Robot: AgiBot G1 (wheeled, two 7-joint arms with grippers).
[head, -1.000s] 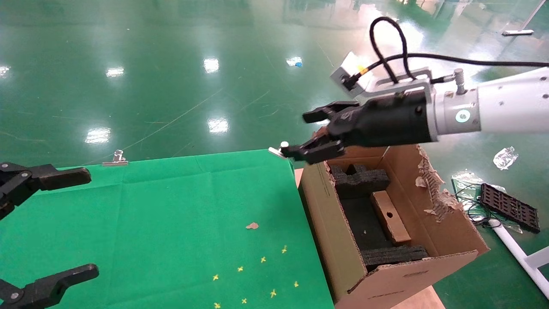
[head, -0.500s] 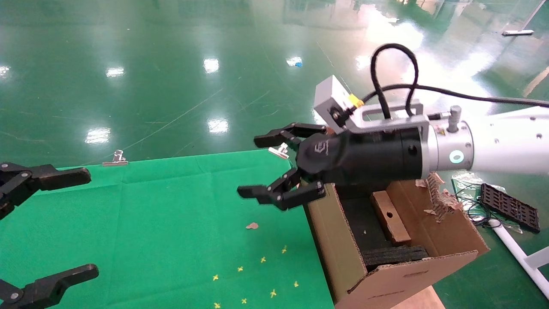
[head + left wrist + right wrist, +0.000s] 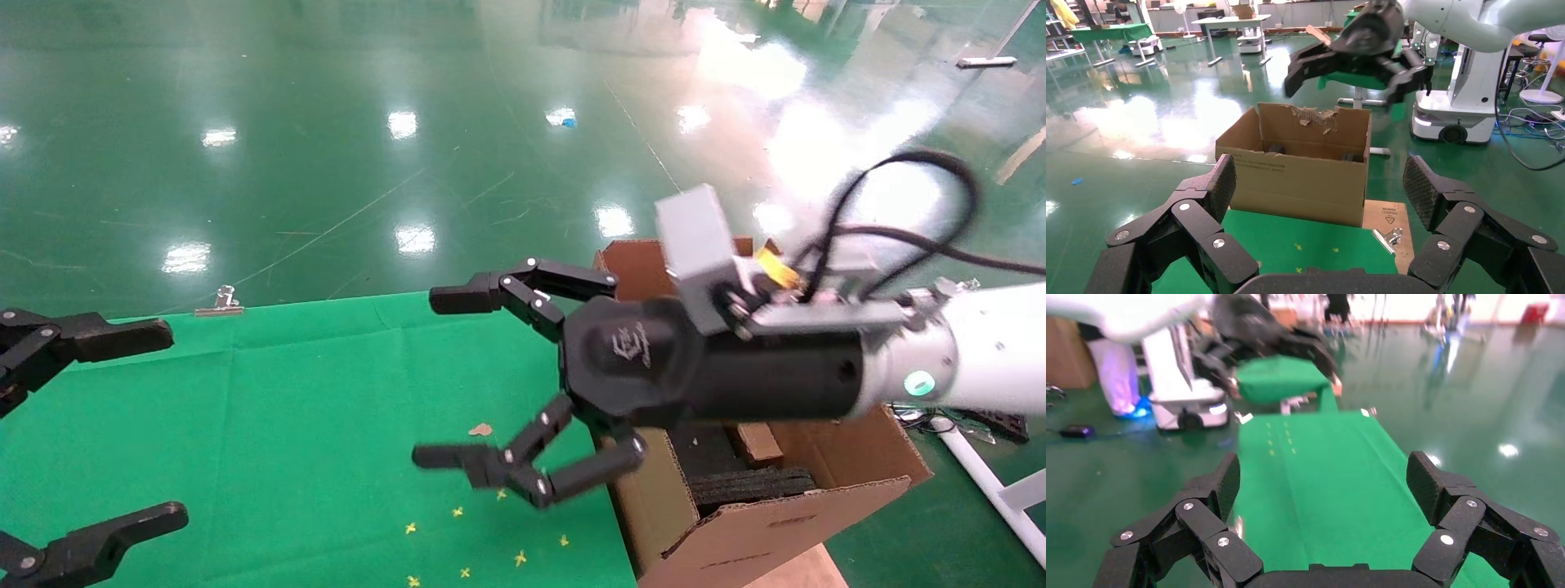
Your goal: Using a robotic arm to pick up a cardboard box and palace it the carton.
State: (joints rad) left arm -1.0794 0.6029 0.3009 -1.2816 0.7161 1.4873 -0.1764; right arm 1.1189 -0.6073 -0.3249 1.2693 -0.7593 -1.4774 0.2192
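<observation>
Two claws splayed: right claw (image 3: 458,384) fronts carton (image 3: 735,531); cardboard box (image 3: 756,443) half-hidden.

Matt corrugated cardboard carton (image 3: 735,531), matt green cloth (image 3: 310,408), glossy floor (image 3: 327,122).

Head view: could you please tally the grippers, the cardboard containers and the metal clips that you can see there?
Grippers: 2, the left gripper and the right gripper, both open.
Cardboard containers: 2, the carton and the cardboard box inside it.
Metal clips: 1, the clip at the green cloth's far edge.
Total: 5.
</observation>
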